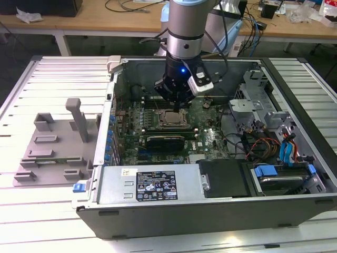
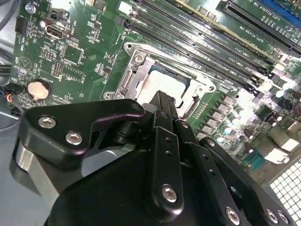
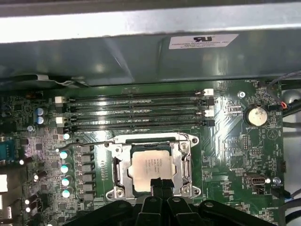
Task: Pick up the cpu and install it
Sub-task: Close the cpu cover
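We see the black robot gripper lowered into the open grey metal computer case, just above the middle of the exterior view. Its 2 black fingertips are pressed together with no gap between them, and they clasp nothing.

The cpu, a small flat square chip with a shiny silver top, lies flat inside the silver metal socket frame on the green motherboard. In both wrist views the joined tips sit at one edge of the cpu; we cannot tell whether they touch it or hover just over it.

4 long black memory slots run beside the socket, and a round silver coin battery sits farther off on the board.

At the exterior view's left, outside the case, a grey plastic tray with raised blocks rests on the pale slatted table.
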Action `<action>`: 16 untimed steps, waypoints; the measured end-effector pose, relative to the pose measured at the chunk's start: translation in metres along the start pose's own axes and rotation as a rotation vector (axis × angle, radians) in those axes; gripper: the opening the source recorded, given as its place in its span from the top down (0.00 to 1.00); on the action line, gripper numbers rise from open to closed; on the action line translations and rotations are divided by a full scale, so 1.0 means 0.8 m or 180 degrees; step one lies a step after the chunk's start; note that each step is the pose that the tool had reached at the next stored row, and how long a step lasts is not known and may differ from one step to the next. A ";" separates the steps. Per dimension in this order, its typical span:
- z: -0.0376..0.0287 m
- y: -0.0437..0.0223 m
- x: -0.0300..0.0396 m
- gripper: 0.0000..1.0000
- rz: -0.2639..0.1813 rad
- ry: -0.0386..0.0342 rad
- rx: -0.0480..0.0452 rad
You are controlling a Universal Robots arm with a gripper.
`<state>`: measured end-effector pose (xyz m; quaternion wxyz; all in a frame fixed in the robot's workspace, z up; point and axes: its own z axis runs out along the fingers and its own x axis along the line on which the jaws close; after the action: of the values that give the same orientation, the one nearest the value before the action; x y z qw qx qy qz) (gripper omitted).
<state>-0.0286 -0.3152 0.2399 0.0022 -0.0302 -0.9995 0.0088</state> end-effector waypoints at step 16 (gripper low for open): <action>0.0219 -0.0047 0.0452 0.89 -0.0079 -0.0104 -0.0004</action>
<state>-0.0650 -0.3171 0.2226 -0.0140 -0.0177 -0.9997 0.0087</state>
